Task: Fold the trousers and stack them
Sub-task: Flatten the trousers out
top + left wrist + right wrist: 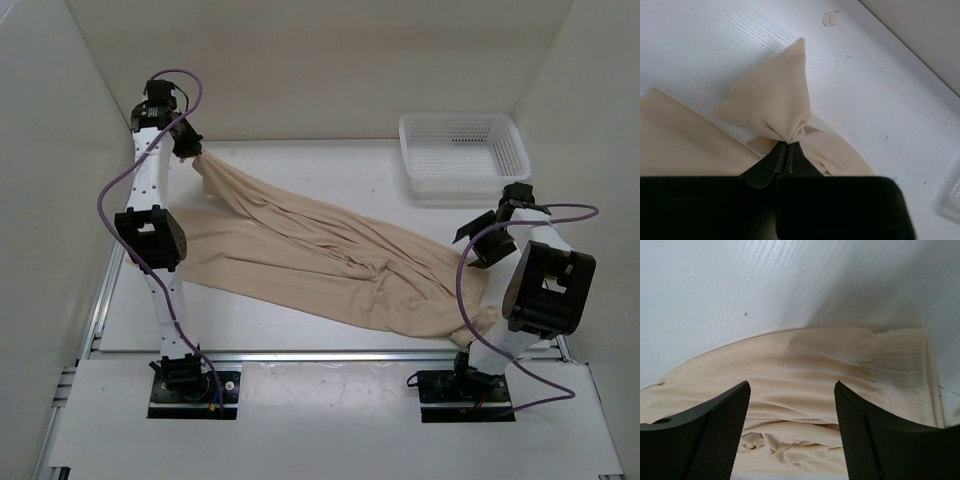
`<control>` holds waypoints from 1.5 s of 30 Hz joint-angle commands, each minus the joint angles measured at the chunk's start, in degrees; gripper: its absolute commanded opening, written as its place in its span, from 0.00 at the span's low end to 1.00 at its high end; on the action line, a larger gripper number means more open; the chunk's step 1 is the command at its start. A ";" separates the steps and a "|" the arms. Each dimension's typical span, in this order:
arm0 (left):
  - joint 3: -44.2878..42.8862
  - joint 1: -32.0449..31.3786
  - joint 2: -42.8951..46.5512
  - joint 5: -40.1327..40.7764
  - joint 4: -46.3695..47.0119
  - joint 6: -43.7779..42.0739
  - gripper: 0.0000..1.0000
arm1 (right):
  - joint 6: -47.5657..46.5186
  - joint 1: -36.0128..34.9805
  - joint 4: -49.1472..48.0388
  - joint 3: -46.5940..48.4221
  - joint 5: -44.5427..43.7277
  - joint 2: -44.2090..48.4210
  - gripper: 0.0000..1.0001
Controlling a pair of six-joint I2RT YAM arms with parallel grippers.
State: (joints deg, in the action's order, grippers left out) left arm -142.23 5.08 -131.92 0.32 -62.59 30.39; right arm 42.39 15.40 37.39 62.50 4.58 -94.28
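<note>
Trousers [330, 260] lie spread across the surface [330, 165], stretching from your left claw [786, 150] to your right claw [792, 389]. Your left claw is clamped tight on a bunched leg end, and the cloth fans out just past its tips. Your right claw hangs over the waistband end with its jaws apart, gripping nothing; wrinkled cloth lies directly beneath it. You have a white basket [463, 155] beyond the right claw, apart from the cloth.
</note>
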 commanded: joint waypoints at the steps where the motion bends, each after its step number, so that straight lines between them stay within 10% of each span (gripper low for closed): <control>1: -1.82 -0.33 1.22 -2.25 0.80 -1.12 0.10 | 2.87 0.94 -1.00 3.41 0.17 -2.22 0.73; 11: -0.59 0.19 0.70 -2.86 1.33 -1.65 0.10 | 5.60 0.77 -0.38 3.51 -8.88 -8.63 0.67; 18: -1.12 0.81 0.70 -3.92 1.33 -2.18 0.10 | 5.60 -1.34 0.14 5.61 -13.27 -6.98 0.00; 31: 0.64 4.76 4.31 -5.33 2.03 -3.94 0.10 | -0.64 -1.34 2.69 8.35 -18.91 8.23 0.00; 33: 0.12 5.28 3.43 -5.85 2.03 -3.94 0.40 | -2.65 -1.86 2.69 7.20 -17.42 6.84 0.00; 35: 0.11 5.29 2.64 -6.38 1.42 -3.94 0.96 | -5.63 -1.86 2.00 5.28 -15.40 5.26 0.05; 41: -1.20 1.69 -0.87 -4.71 -0.61 -6.40 1.00 | -11.45 -4.58 1.46 3.42 -10.03 1.03 0.39; 45: -0.68 -0.24 -4.04 -4.71 -0.61 -6.40 0.97 | -10.93 -4.59 2.16 4.03 -10.03 0.33 0.43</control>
State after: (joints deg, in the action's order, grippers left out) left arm -142.23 7.22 -133.71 -4.29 -62.48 25.26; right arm 33.39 10.83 39.29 65.60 -6.76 -94.21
